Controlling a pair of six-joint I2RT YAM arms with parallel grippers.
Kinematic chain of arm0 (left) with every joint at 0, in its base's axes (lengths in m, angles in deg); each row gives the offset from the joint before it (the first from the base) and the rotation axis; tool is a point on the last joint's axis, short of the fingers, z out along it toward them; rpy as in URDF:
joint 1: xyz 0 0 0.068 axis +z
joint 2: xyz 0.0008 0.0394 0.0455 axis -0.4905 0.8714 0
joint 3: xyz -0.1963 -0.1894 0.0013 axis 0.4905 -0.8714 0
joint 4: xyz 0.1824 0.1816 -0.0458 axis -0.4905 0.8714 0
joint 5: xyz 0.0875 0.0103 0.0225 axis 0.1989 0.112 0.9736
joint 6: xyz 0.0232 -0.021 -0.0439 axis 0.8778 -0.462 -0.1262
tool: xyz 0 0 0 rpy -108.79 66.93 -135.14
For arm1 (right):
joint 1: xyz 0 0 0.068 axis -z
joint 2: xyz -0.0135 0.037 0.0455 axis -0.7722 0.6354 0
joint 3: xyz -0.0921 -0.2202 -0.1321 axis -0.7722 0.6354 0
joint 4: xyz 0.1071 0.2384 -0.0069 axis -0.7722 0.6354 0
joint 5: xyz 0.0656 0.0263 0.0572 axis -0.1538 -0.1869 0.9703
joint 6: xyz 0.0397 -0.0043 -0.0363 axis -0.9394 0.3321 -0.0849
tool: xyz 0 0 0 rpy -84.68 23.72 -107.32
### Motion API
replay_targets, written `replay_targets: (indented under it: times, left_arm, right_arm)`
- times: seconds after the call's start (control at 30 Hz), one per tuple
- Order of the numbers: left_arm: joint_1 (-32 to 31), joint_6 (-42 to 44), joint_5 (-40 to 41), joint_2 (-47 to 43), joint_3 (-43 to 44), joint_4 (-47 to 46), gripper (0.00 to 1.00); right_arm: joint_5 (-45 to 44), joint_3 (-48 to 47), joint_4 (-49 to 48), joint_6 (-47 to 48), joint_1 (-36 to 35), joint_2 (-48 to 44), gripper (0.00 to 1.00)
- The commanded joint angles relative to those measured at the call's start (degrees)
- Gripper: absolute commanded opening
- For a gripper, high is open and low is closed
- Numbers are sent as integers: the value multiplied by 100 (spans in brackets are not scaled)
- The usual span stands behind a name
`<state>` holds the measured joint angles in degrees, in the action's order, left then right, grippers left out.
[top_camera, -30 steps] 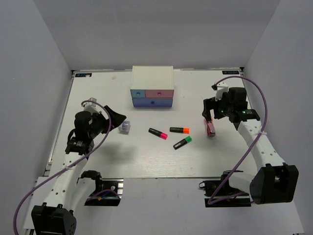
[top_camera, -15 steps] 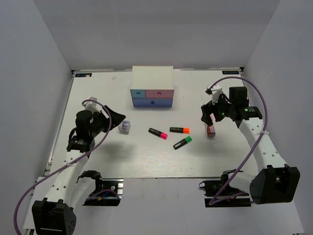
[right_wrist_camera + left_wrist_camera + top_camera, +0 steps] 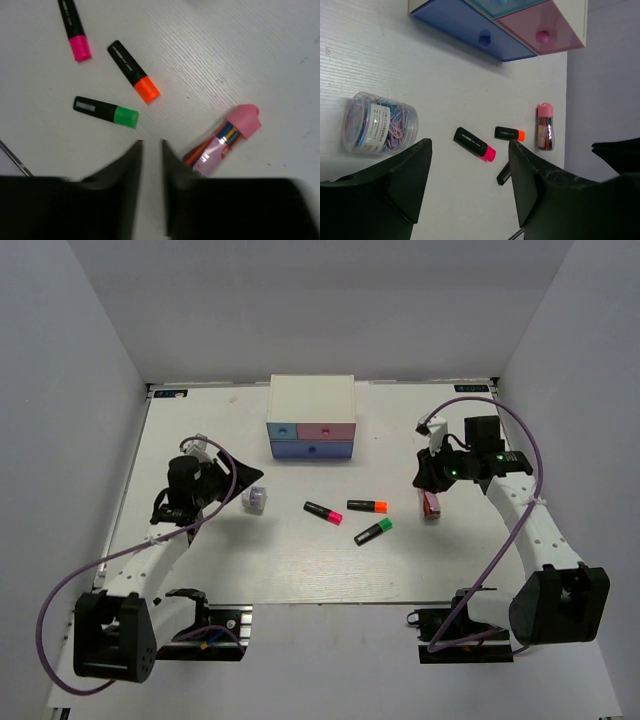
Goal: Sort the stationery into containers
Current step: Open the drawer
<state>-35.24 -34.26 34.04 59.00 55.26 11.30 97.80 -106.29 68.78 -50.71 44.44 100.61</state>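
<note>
Highlighters: three short black markers: pink-capped highlighter (image 3: 322,512), orange-capped highlighter (image 3: 367,505), green-capped highlighter (image 3: 372,531). They lie flat mid-table, near one another, none touching.
Jar: clear round jar (image 3: 380,122) holding coloured paper clips, left of the highlighters.
Tube: clear tube (image 3: 222,140) with a pink cap and coloured pens inside, lying flat right of the highlighters.
Chest: white chest (image 3: 311,398) at the far middle; light blue drawer (image 3: 283,429) and pink drawer (image 3: 327,429) above the wide dark blue drawer (image 3: 311,449).
Surface: white table (image 3: 300,565) with a fine grain.
Room: plain pale grey walls on three sides.
Left pincer (image 3: 470,195): jaws wide with nothing between them; the jar sits outside the gap, apart from it.
Right pincer (image 3: 150,147): jaws narrow with bare table in the gap; the tube is just beside one finger, its lower end hidden behind it.
</note>
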Motion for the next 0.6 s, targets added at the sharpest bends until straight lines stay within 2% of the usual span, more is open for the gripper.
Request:
replay_targets:
  times: [0.0,0.03,0.07,0.1,0.13,0.2,0.23,0.37,0.57]
  left_arm:
    - [-72,-185,-256,442,74,-791,72]
    - [-72,-307,-257,548,75,-931,72]
    - [-72,-369,-257,645,75,-1255,68]
    - [-72,-431,-257,733,75,-1397,66]
    - [-72,-562,-205,916,75,-1538,65]
    - [-72,-668,-151,1241,75,-1942,63]
    - [-72,-721,-99,1374,75,-2039,62]
    - [-72,-792,-99,1997,302,-2584,61]
    - [-178,-792,-213,2815,1006,-2699,64]
  right_arm:
    - [1197,319,-377,-775,-13,60,12]
    - [1314,494,-482,-849,-31,60,3]
    - [1410,601,-840,-936,-31,69,3]
    - [1559,663,-983,-1190,-31,61,8]
    - [1596,724,-1089,-1253,-39,78,32]
    - [1631,795,-1432,-1350,-31,78,47]
    - [1666,804,-1520,-1359,-31,61,59]
    - [1701,918,-1740,-1491,-31,26,64]
    - [1640,1023,-1942,-1561,-31,-18,64]
